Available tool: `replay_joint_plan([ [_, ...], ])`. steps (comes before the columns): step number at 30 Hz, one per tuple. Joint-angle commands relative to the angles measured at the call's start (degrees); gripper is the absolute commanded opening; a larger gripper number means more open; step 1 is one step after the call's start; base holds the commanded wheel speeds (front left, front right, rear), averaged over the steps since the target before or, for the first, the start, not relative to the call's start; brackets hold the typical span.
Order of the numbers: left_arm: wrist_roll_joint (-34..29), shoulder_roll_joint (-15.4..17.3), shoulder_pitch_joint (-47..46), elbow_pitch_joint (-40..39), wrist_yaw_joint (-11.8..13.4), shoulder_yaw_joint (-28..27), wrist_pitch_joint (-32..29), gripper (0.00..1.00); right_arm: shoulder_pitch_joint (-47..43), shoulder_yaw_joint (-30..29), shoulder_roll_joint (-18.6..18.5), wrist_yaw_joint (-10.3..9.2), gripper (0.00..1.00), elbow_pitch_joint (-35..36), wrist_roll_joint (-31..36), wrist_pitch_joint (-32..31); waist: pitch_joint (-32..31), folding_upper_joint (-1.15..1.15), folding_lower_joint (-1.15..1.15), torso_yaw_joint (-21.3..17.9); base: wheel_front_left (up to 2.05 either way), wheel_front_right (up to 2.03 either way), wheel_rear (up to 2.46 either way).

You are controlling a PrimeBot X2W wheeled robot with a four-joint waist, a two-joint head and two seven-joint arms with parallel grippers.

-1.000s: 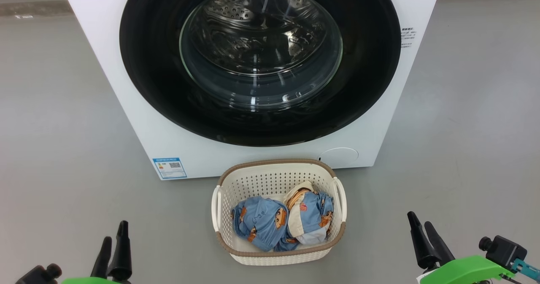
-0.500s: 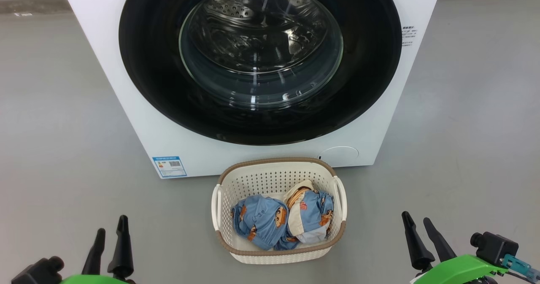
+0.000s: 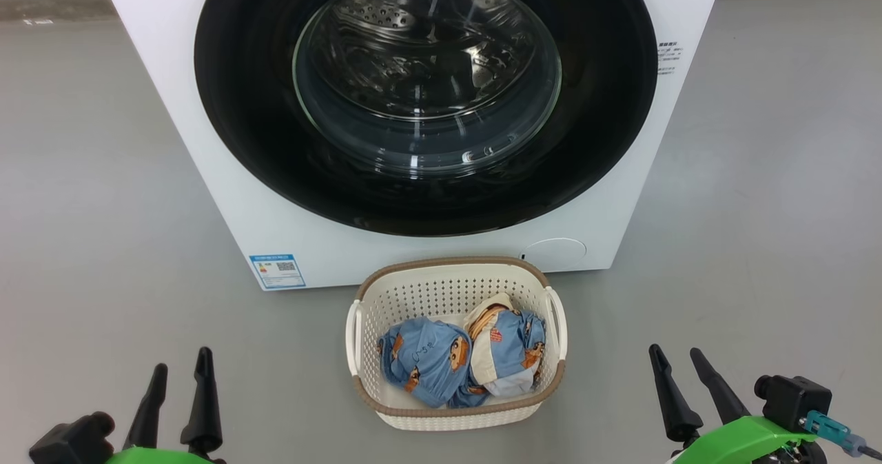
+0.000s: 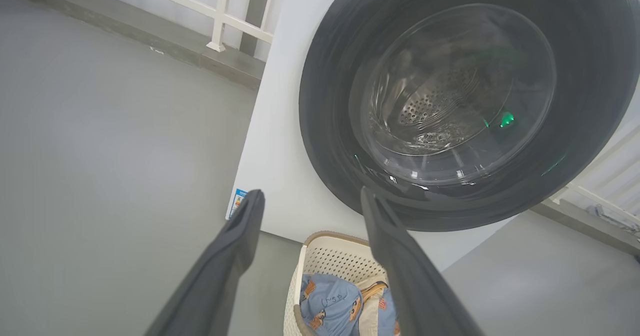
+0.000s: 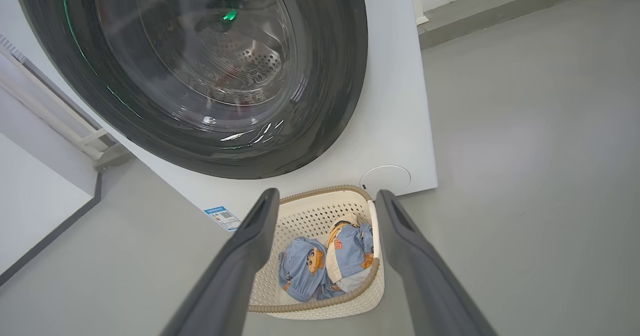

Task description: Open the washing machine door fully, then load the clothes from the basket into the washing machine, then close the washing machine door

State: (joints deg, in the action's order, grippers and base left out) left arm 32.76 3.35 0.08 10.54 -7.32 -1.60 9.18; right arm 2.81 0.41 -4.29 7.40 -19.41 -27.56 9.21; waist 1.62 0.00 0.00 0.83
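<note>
Clothes lie bundled in the basket, blue pieces printed with orange-brown cars and some cream fabric, pressed against each other. Just behind the basket stands the washing machine, its white front close to the basket's far rim. Above and behind the basket, the washing machine door sits flush against the machine, shut, with the steel drum showing through its glass. A blue label is stuck on the machine's front, behind the basket and to its left. The left end effector hovers over the floor at the basket's near left, fingers spread, holding nothing. The right end effector hangs at the basket's near right, likewise spread and empty.
</note>
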Motion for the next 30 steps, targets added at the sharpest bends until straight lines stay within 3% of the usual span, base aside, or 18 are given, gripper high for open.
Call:
replay_joint_plan([
  [1,-2.2,1.6,-0.7,-1.9,-0.1,-1.1,1.0,1.00,2.8,1.2,-0.8,0.07,1.00,1.7,2.4,1.0,0.1,0.00,0.00,0.0,0.00,0.00,0.00],
  [30,-19.8,2.8,0.2,-3.0,-0.2,-0.6,5.7,1.00,1.2,-2.4,-1.0,0.09,1.00,4.1,21.7,5.7,-0.3,0.00,0.00,0.2,0.00,0.00,0.00],
])
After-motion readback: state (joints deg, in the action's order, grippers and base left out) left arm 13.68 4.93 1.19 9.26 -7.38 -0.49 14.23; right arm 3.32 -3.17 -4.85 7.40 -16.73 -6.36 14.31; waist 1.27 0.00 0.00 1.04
